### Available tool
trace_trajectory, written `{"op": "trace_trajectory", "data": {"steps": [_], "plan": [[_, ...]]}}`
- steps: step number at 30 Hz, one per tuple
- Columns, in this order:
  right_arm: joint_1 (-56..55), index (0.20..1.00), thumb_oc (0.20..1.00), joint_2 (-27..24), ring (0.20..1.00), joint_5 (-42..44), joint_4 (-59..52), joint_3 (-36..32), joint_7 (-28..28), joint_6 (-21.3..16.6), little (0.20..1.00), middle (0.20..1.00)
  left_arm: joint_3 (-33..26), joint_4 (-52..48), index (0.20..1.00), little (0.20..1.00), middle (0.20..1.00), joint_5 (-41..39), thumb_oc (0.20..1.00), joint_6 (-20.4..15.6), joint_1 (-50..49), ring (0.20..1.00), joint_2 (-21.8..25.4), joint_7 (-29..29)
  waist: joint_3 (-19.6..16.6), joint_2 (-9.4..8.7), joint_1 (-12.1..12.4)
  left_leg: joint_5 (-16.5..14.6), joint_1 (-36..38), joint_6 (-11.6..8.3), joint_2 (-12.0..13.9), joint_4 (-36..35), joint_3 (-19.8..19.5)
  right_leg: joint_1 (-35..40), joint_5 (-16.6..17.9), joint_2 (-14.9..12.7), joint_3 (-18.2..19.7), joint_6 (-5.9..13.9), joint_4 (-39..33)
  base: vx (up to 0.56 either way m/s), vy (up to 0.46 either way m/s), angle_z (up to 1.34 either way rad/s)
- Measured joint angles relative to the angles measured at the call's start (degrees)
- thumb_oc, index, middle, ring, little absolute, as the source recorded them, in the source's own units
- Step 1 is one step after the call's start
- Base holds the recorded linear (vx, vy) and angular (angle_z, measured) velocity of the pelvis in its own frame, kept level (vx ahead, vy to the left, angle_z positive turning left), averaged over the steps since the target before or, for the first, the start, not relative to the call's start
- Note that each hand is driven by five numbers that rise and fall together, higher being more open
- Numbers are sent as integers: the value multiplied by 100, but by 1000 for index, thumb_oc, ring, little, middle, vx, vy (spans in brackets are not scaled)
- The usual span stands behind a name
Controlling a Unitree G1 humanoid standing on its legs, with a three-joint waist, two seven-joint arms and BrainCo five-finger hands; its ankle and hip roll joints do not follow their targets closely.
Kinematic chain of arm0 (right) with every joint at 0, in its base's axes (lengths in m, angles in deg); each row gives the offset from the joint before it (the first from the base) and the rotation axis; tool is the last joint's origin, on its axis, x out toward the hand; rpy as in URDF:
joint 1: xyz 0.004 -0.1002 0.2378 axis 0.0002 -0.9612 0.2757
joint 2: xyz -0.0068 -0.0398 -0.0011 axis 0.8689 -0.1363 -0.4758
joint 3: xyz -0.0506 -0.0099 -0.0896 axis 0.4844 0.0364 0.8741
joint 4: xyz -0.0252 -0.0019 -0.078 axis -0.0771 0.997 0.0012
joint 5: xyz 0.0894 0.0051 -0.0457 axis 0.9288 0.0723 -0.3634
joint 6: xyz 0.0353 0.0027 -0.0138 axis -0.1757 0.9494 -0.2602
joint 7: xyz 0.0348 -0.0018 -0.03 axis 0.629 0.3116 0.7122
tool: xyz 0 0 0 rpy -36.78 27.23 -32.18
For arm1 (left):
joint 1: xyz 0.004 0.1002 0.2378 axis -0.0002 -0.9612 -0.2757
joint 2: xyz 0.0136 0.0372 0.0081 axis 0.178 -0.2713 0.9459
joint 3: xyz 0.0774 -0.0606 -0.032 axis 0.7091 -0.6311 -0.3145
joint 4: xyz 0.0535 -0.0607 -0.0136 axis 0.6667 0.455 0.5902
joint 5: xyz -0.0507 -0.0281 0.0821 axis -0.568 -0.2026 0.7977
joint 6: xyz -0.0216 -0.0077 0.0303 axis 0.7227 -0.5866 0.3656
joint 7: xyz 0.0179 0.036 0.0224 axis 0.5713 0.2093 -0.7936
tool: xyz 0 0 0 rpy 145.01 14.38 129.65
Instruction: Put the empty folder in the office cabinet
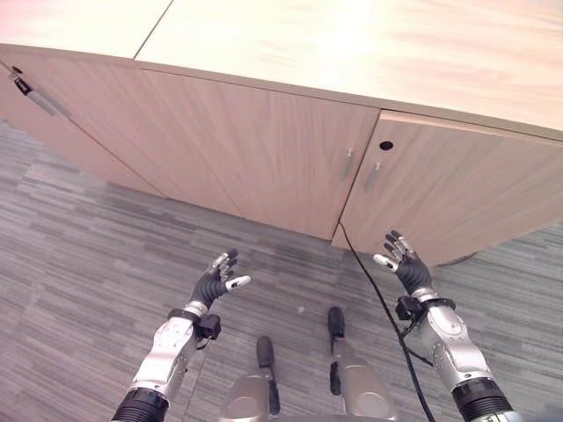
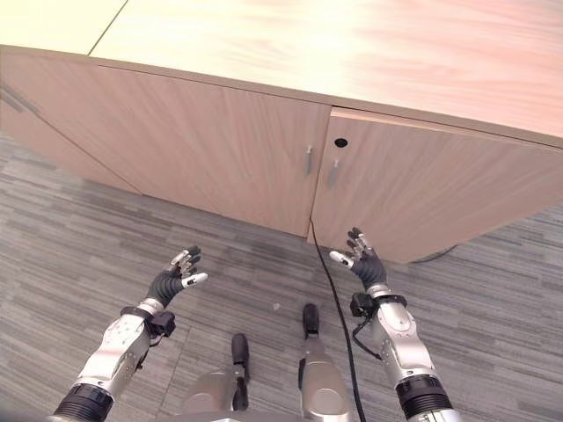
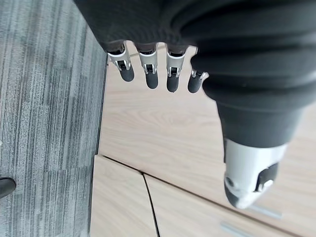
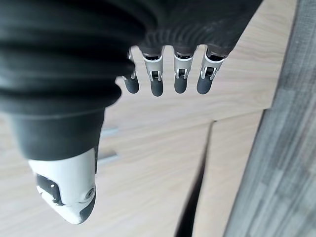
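The office cabinet (image 1: 264, 149) is a low light-wood unit in front of me, with two slim metal handles (image 1: 360, 170) side by side where the middle doors meet. The right door (image 1: 449, 193) has a round keyhole (image 1: 385, 145) and its top edge stands slightly proud of the front. My left hand (image 1: 218, 277) is raised over the floor short of the left door, its fingers (image 3: 148, 69) straight and holding nothing. My right hand (image 1: 405, 262) is up below the right door, its fingers (image 4: 168, 79) also straight and holding nothing.
The cabinet's wooden top (image 1: 352, 44) runs across the whole back. Another door with a metal handle (image 1: 40, 98) is at the far left. Grey striped carpet (image 1: 106, 229) lies between me and the cabinet, with a small pale speck (image 1: 301, 309) on it.
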Motion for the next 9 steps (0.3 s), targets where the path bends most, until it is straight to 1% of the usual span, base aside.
{"op": "trace_trajectory", "data": {"steps": [2,4,5,7,9], "plan": [[-152,1000,1000,95,1000,-1,124,11,15,7,1000,1000,17,14,1000,1000,1000,4,1000,2,-37,1000,-7,0,-78,-8,-53,1,44,-2,9,-27,44,-3,-2,22,25,-1,0,35,31,-14],[-266,1000,1000,156,1000,-70,444,15,33,16,1000,1000,10,46,1000,1000,1000,5,1000,1,-95,1000,-1,15,-102,-19,-57,3,236,-8,39,-120,201,75,-27,72,152,-32,-1,33,23,-34],[-327,1000,1000,152,1000,-232,587,15,29,4,1000,1000,8,69,1000,1000,1000,5,1000,0,-51,1000,2,39,-119,-44,-181,1,262,-14,37,-131,269,52,-32,83,185,-35,-2,27,21,-37],[-291,1000,1000,143,1000,-401,972,14,3,19,1000,1000,12,214,1000,1000,1000,5,1000,0,3,1000,1,68,-175,-100,-228,-11,365,-11,62,-177,459,31,-30,101,174,-32,-2,8,6,-45],[-282,1000,1000,140,1000,-448,986,13,4,16,1000,1000,12,216,1000,1000,1000,5,1000,-2,10,1000,-3,69,-175,-100,-329,-12,361,-12,75,-181,513,1,-20,114,178,-20,-2,18,-13,-23]]}}
